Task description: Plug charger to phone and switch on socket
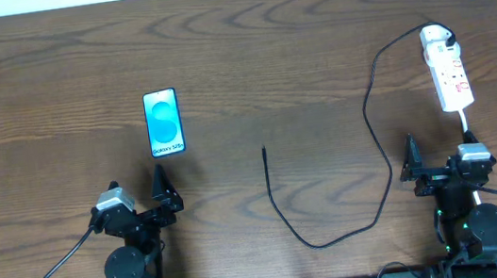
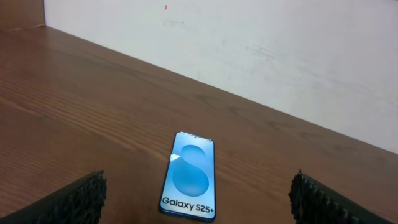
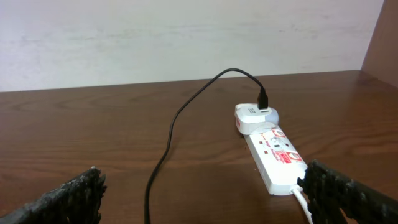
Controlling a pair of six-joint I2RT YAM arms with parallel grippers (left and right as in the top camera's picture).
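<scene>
**Overhead view.** Both arms sit folded low at the near edge of the wooden table (image 1: 265, 42), forearms level and wrists aimed toward the far side. The left gripper (image 1: 138, 192) has its jaws spread apart and empty, and it is angled slightly toward the phone (image 1: 163, 122). The phone lies flat and screen-up on the left half of the table, a little beyond the fingertips and not touched. The right gripper (image 1: 440, 151) is likewise spread wide with nothing in it. The socket (image 1: 452, 81) lies lengthwise at the far right, its near end just beyond this gripper. The white adapter (image 1: 436, 38) is seated at the socket's far end. From it the black charger cable (image 1: 374, 114) arcs left, runs down the table and curls back. Its plug tip (image 1: 263, 151) lies loose near the centre, well apart from the phone.

**Left wrist view.** The two ridged fingers (image 2: 81, 200) stand at the lower corners of the frame. The phone lies between and ahead of them, showing "Galaxy S25+".

**Right wrist view.** The fingers (image 3: 68, 199) are equally wide apart. The socket lies ahead to the right, red marks uppermost. The adapter stands on its far end with the cable rising from it. The socket's white cord (image 3: 303, 202) passes close beside the right-hand finger.
</scene>
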